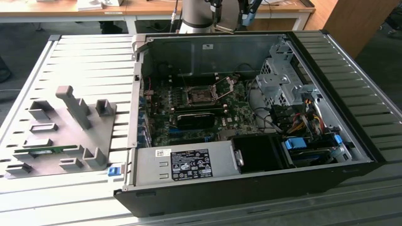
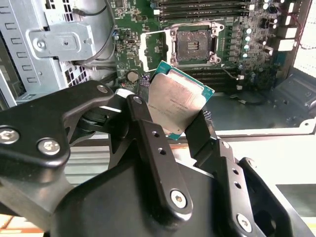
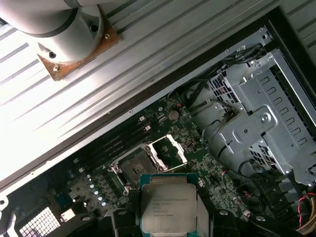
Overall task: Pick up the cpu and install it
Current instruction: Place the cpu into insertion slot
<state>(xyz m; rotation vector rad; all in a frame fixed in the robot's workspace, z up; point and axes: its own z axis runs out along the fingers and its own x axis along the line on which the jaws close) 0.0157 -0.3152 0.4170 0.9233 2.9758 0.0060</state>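
The cpu (image 2: 175,106) (image 3: 168,202) is a flat square chip with a silvery top and a thin green rim. My gripper (image 2: 173,126) (image 3: 168,219) is shut on it, with a black finger (image 2: 148,138) on each of two opposite edges. It hangs in the air above the motherboard (image 1: 188,113) of the open computer case. The empty cpu socket (image 2: 195,47) (image 3: 134,167) (image 1: 202,96) lies below and a little off to one side of the chip. Its metal load plate (image 2: 153,49) (image 3: 170,150) (image 1: 225,84) is flipped open.
The open case (image 1: 339,94) lies flat on a slatted table. Inside are a metal drive cage (image 1: 283,80) (image 3: 261,123), cables and a power supply (image 1: 188,162). At the exterior view's left stands a grey fixture plate (image 1: 63,132) with blocks and a green strip (image 1: 44,151). The arm's base (image 3: 74,29) stands behind the case.
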